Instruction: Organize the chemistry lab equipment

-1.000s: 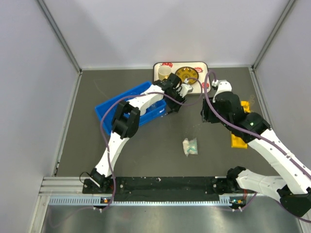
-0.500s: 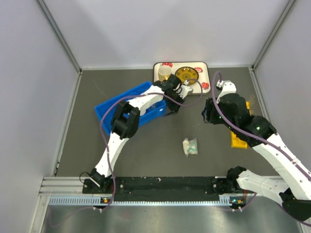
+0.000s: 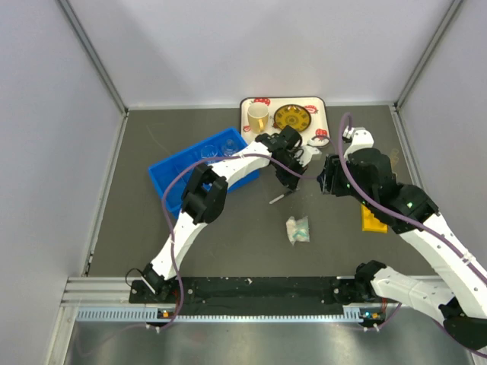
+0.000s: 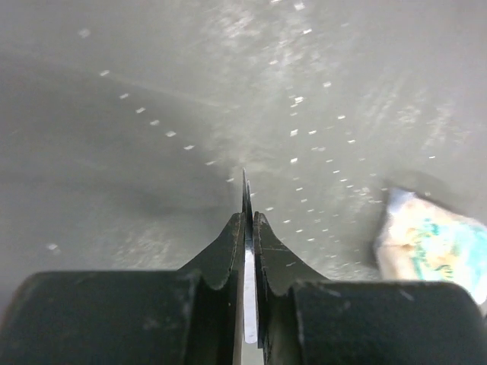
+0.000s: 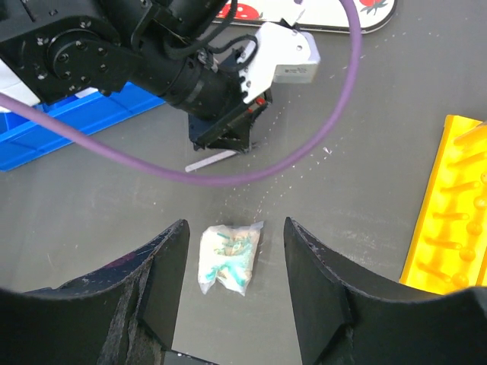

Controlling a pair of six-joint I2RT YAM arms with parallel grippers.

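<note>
Jaws on the left arm are pinched tight on a thin flat strip (image 5: 211,160), held low over the grey counter (image 3: 228,243); the right jaws gape wide with nothing in them. A blue bin (image 3: 176,169) sits to the left, a white tray (image 3: 319,118) at the back and a yellow rack (image 5: 449,213) to the right. A small bag (image 5: 227,257) lies near the strip.

Shiny metal spatula (image 4: 248,304), matt speckled table (image 4: 114,114).

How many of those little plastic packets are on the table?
1. The small clear packet lies on the table between the left arm and right arm, near the left gripper; others could hide beneath them.
</note>
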